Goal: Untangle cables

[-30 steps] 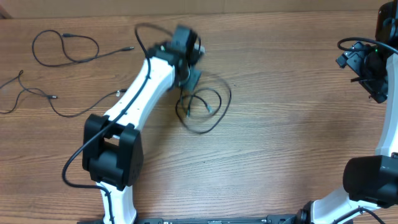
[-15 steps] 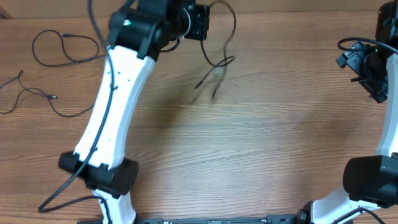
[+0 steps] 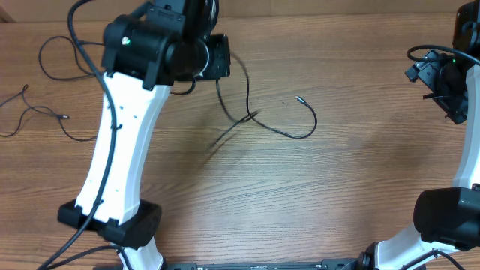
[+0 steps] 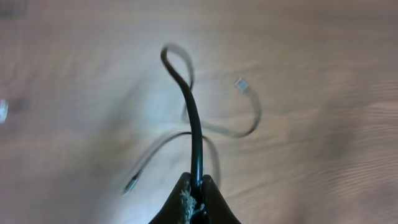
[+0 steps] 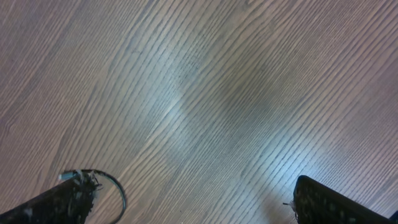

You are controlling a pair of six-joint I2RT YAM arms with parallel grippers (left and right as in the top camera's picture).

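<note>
Overhead look at a wooden table [image 3: 352, 195], with two white-and-black robot arms rising from its near edge.

Far left, flat on the wood: a wavy cable [image 3: 41, 114], thin and black, with a small plug tip partway along. Just behind it, nearer the far edge: a looped cable [image 3: 79, 58], also thin and black, partly hidden behind the left arm [image 3: 120, 150] and that arm's own thicker cord. Both loose, touched by neither gripper.

Next to the right, the left arm itself, raised high and leaning toward the far edge, its dark wrist block close to the overhead camera. Beneath that block, the left gripper [image 4: 196, 183], clenched on the held cable [image 4: 191, 118]; in the wrist view, jaws pinched tight with the cord squeezed between them. From that pinch, a thin black cord hanging down and to the right of the arm, crossing a second strand near the table's middle, then sweeping right in a shallow hook. At the hook's tip, a metal-ended plug [image 3: 300, 99]. Low left in the wrist view, a second plug [image 4: 129, 185], smeared by blur. One cord or two at the crossing: cannot tell. On the wood or just above it: cannot tell either.

Far right, the right arm [image 3: 469, 161], upright along the picture's edge. At its top, the right gripper [image 5: 194, 186], released, its two fingers [image 5: 329, 202] spread wide over bare wood grain, well apart from every cable.
</note>
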